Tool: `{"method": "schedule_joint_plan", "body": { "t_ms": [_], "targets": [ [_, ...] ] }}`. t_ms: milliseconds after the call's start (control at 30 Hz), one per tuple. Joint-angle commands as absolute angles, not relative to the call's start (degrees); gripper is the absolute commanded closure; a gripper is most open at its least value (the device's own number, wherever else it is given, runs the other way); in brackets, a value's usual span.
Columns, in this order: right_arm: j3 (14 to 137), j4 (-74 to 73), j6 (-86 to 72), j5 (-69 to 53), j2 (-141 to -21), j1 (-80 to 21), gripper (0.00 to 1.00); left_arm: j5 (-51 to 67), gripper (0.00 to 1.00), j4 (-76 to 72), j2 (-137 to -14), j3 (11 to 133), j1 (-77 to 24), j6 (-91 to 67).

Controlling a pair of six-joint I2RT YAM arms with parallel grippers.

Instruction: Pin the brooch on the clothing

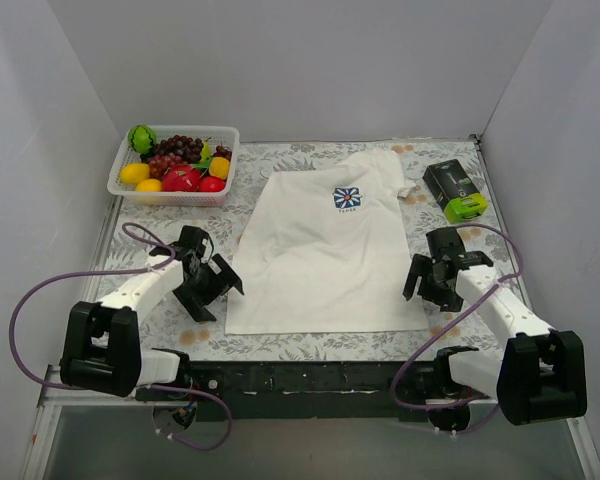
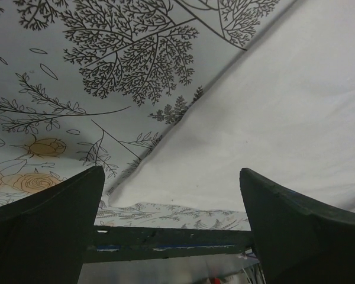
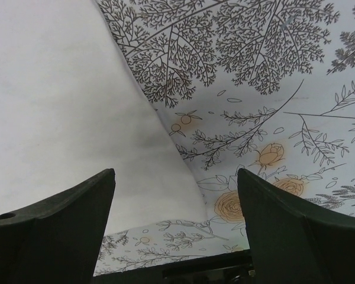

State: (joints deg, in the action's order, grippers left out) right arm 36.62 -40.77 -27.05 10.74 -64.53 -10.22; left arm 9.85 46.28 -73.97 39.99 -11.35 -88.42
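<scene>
Two robot arms flank a white T-shirt (image 1: 320, 255) spread flat on a floral table (image 1: 280, 345); no brooch can be made out.

From the left: a fruit basket (image 1: 170, 196) sits at the far corner. Nearer, the left pincer (image 1: 218, 293) hovers just beside the shirt's left edge, jaws spread wide and gripping nothing. The T-shirt lies in the middle, neck away, blue logo (image 1: 347, 198) up. It looks light, limp and easily rucked, and likely to slide on the tablecloth, so a pinch at a hem or side edge seems the surest hold. The right pincer (image 1: 428, 292) hangs by the shirt's lower right corner, jaws likewise parted and empty. A green box (image 1: 456, 190) lies beyond it. The brooch, being tiny, should be hard, light and slippery, best nipped across its rim. Where it lies I cannot tell.
</scene>
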Motion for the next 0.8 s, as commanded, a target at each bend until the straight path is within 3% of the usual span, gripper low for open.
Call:
{"method": "schedule_joint_plan", "body": {
  "t_ms": [0,167,333,700,767],
  "targets": [
    [37.45,-43.33,-27.16,4.76,-66.53,-8.35,0.11,12.83,0.02,46.67,-74.62,37.89,-11.08,-89.21],
    [36.04,-44.29,-27.42,0.44,-67.24,-7.65,0.13,13.71,0.02,46.67,-74.53,37.18,-11.16,-88.77],
    [33.93,-44.83,-28.47,-2.02,-64.95,-7.65,0.21,15.29,0.04,45.44,-75.58,36.56,-11.08,-88.24],
    [31.47,-43.68,-30.58,-3.43,-65.04,-7.47,0.24,15.38,0.2,43.95,-80.94,36.3,-11.07,-86.84],
    [31.03,-42.72,-31.02,-5.35,-65.48,-7.47,0.25,17.22,0.29,42.89,-80.86,35.95,-11.08,-86.84]
  ]
}}
